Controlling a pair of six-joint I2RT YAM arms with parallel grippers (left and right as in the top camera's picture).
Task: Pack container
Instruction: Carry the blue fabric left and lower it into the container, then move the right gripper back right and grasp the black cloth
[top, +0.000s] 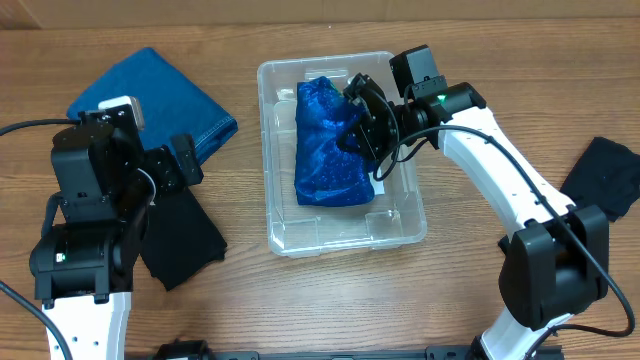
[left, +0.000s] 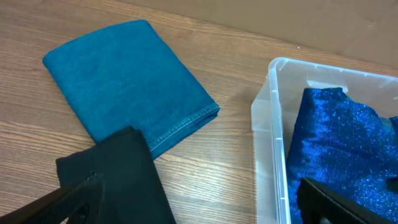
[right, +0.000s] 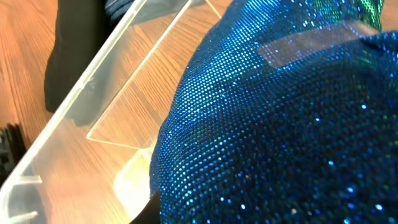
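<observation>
The clear plastic container (top: 270, 150) stands mid-table, and a blue sparkly cloth (top: 330, 150) lies along its length inside. My right gripper (top: 365, 120) is over the container's far right part, shut on the cloth's bunched upper edge. The cloth (right: 280, 124) fills the right wrist view, with the container's wall (right: 93, 81) to the left of it. My left gripper (top: 185, 165) is open and empty, left of the container, above a black cloth (top: 180, 235). In the left wrist view its fingers (left: 199, 205) frame the black cloth (left: 124, 180) and the container's rim (left: 267, 106).
A folded blue denim cloth (top: 160, 90) lies at the far left, also in the left wrist view (left: 124, 81). Another black cloth (top: 605, 175) lies at the right edge of the table.
</observation>
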